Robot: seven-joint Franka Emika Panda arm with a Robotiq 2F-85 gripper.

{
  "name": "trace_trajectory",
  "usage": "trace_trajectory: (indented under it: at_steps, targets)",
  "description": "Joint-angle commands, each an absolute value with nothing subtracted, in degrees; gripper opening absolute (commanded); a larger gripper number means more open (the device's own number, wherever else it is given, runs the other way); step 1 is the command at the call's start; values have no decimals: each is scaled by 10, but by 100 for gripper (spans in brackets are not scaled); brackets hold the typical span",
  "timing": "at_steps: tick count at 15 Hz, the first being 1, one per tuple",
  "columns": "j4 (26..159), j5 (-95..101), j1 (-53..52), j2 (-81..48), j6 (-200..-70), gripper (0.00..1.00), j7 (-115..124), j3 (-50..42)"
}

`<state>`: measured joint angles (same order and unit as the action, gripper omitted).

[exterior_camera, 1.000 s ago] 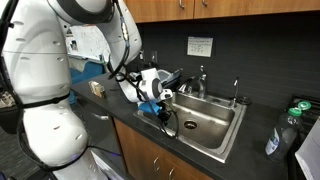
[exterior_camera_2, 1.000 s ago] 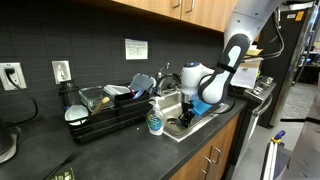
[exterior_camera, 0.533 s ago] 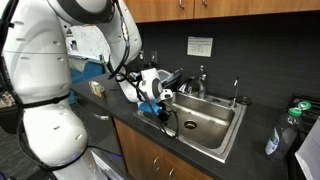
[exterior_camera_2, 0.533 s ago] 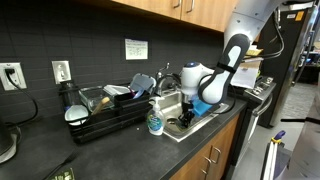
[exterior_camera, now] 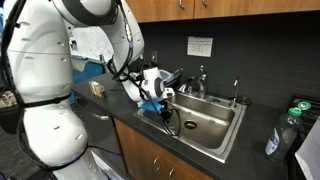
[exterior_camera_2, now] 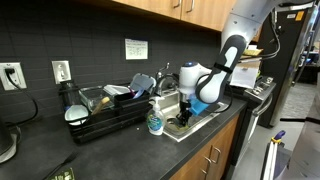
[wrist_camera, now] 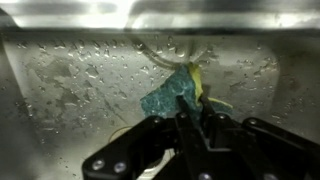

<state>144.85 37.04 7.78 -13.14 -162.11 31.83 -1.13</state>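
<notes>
Now pincer clamped on crumpled teal-yellow sponge; wet steel sink beaded with droplets.

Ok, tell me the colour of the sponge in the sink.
The sponge is teal with a yellow side; clearest in wrist view.

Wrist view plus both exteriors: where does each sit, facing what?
In an exterior view, camera by the robot's base faces the sink; arm fills the left.
In an exterior view, camera behind the dish rack faces the arm across the counter.
Wrist view: behind the pincer, looking down on the sponge.
Shared: all show sink and pincer.
</notes>
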Motion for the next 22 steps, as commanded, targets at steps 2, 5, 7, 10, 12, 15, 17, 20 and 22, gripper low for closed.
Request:
trace_trajectory:
  at_steps: [2, 5, 7, 10, 12, 15, 17, 20, 22]
  targets:
    - [1417, 381, 79, -158, -1632, 4, 306, -14]
    - [1399, 379, 81, -183, -1640, 4, 295, -13]
    - [1386, 374, 83, -202, -1644, 4, 286, -10]
    - [1365, 372, 82, -230, -1649, 4, 277, -8]
    - [1349, 371, 81, -247, -1649, 4, 271, -5]
    - [1327, 366, 83, -269, -1645, 4, 263, 2]
    - [1320, 310, 34, -282, -1655, 4, 219, -38]
    - [1307, 246, 9, -299, -1652, 4, 168, -54]
    - [1298, 213, -5, -310, -1649, 4, 141, -63]
